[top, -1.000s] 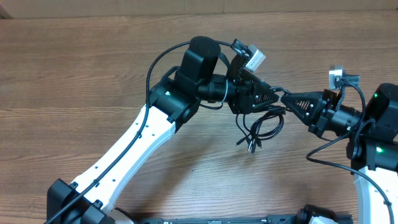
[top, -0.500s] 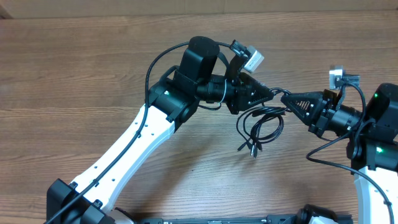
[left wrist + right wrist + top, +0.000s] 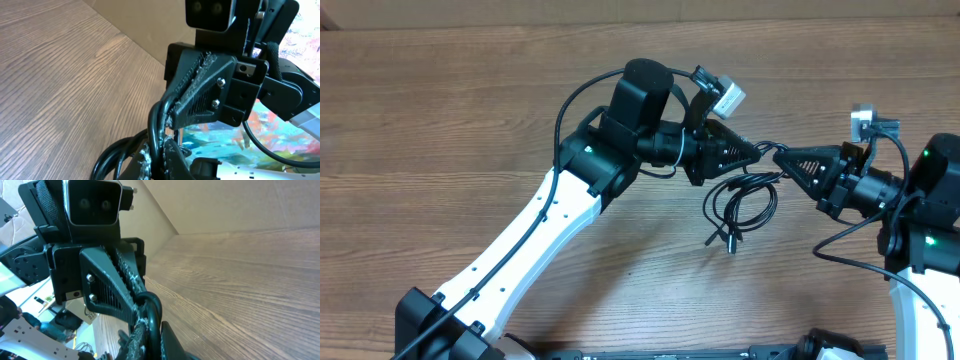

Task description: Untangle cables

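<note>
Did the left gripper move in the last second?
Yes. The left gripper closed its fingers onto the cables. Judged against the table's wood grain, the wrist itself barely shifted.

A robotics laboratory bench is indicated, not a home or a shop. Two white-and-black jointed robot arms, one at the left (image 3: 535, 225) and one at the right (image 3: 920, 290), are set at the near edge of a brown wood-grain tabletop (image 3: 440, 120). A small boxed grey camera (image 3: 727, 97) is carried on the left wrist. The far edge of the table is closed off by a plain tan board (image 3: 620, 10). Beyond the table, a brightly coloured patterned surface (image 3: 280, 142) is seen in the left wrist view. Blurred white equipment and clutter (image 3: 25, 325) are seen at the left in the right wrist view.
</note>
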Tool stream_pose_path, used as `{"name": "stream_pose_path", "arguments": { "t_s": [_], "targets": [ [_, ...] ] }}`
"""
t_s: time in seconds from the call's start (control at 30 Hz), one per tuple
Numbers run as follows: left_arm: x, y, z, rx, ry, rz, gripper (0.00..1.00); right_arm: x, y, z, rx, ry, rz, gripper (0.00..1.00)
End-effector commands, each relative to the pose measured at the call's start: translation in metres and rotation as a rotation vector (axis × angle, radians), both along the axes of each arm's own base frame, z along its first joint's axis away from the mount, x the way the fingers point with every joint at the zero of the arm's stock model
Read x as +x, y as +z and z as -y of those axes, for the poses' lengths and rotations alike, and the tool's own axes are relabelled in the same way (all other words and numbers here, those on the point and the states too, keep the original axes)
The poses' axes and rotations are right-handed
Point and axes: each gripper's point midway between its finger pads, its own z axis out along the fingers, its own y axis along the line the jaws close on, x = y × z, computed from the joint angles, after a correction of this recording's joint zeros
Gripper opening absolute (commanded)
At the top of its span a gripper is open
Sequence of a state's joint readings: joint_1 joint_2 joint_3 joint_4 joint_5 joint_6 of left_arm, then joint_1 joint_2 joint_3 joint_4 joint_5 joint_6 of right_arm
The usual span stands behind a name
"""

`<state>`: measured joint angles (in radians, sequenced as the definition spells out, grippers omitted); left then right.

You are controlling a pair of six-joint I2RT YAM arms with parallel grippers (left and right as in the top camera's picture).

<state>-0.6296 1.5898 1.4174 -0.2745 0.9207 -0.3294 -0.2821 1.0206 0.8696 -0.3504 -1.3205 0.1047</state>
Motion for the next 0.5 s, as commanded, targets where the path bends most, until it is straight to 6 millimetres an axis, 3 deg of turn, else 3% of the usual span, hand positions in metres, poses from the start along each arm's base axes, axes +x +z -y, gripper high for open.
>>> {"name": "stream_pose_path", "arguments": {
  "t_s": [0.0,0.2,0.47],
  "targets": [
    [-0.024,0.008,0.012,-0.025,-0.085,0.01,0.04,-0.002,0.01,-0.001,-0.005,0.016,0.044,0.04],
    [-0.043,0.024,0.021,-0.091,-0.178,0.054,0.04,0.006,0.006,0.003,-0.024,-0.027,0.039,0.04],
    [-0.047,0.035,0.023,-0.137,-0.21,0.075,0.04,0.008,0.002,0.004,-0.017,-0.027,0.014,0.04]
  ]
}}
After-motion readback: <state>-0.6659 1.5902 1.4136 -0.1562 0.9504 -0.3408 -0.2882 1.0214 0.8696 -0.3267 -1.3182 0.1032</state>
